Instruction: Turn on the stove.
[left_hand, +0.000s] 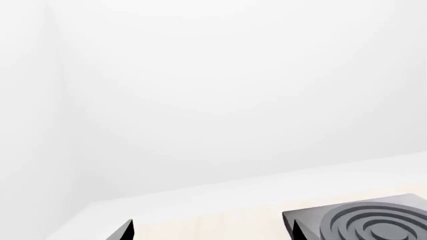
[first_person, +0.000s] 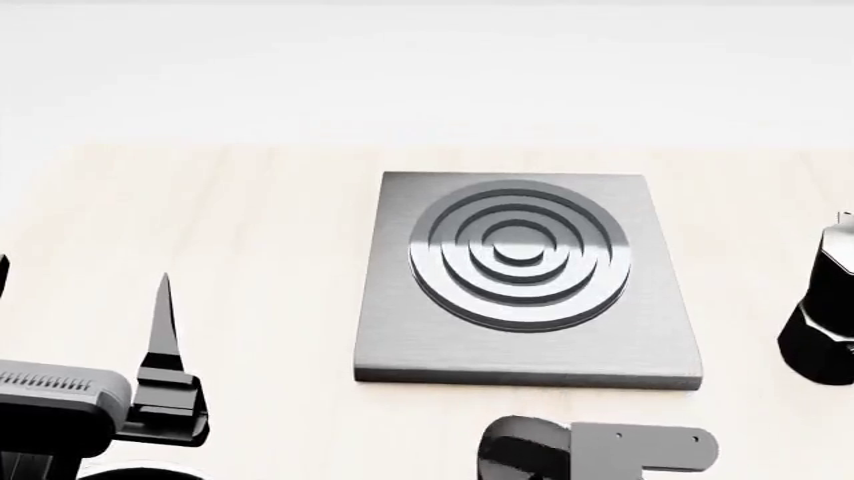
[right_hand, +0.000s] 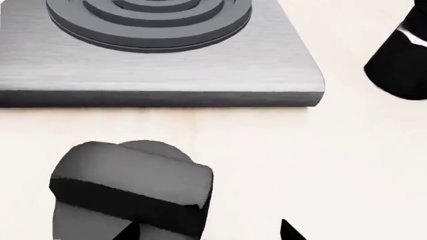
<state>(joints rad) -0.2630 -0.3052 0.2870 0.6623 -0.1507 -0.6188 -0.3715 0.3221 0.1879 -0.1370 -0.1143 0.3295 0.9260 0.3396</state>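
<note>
The stove is a square brushed-grey plate (first_person: 641, 340) with a raised ring burner (first_person: 518, 255), lying mid-table. Its small black knob (right_hand: 130, 187) with an upright ridge sits on the wood just in front of the plate's near edge (right_hand: 160, 97). My right gripper (right_hand: 208, 232) hovers over the knob, open. One fingertip (right_hand: 127, 232) overlaps the knob and the other is over bare wood beside it. In the head view the right wrist bracket (first_person: 641, 450) covers part of the knob (first_person: 514, 445). My left gripper (first_person: 83, 275) is open and empty, left of the stove (left_hand: 373, 220).
A black moka pot (first_person: 821, 320) stands on the table to the right of the plate, also seen as the moka pot (right_hand: 400, 60) in the right wrist view. The light wooden tabletop (first_person: 240, 220) runs back to a white wall (first_person: 427, 70).
</note>
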